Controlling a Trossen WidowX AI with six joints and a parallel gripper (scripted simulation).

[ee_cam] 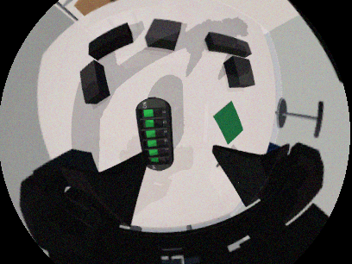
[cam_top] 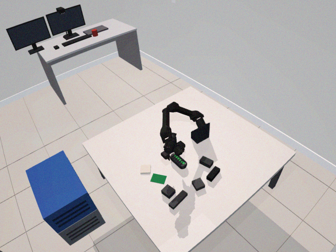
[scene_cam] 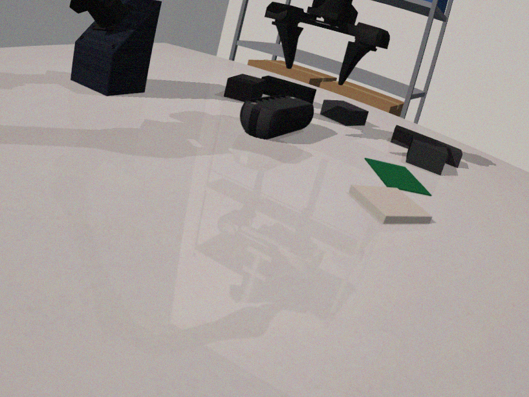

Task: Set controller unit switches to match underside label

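The dark grey controller unit (cam_top: 176, 161) (scene_cam: 277, 117) (ee_cam: 167, 140) sits on the bench with its switch side up. In the wrist view its six rockers form a column, each with a green end on the left and a dark end on the right. Which ends are pressed down is too small to tell surely. The label on the underside is hidden. My gripper (scene_cam: 315, 75) (ee_cam: 181, 152) is open and empty, raised above the bench. In the wrist view its left finger overlaps the lower left edge of the unit.
Dark modules (cam_top: 206, 161) (cam_top: 198, 184) (cam_top: 178, 199) and others lie beyond the unit. A green board (cam_top: 158, 178) (scene_cam: 398, 176) (ee_cam: 229, 122) and a cream tile (cam_top: 145, 169) (scene_cam: 390, 202) lie to one side. The arm's base block (cam_top: 200, 132) (scene_cam: 92, 64) stands on the bench.
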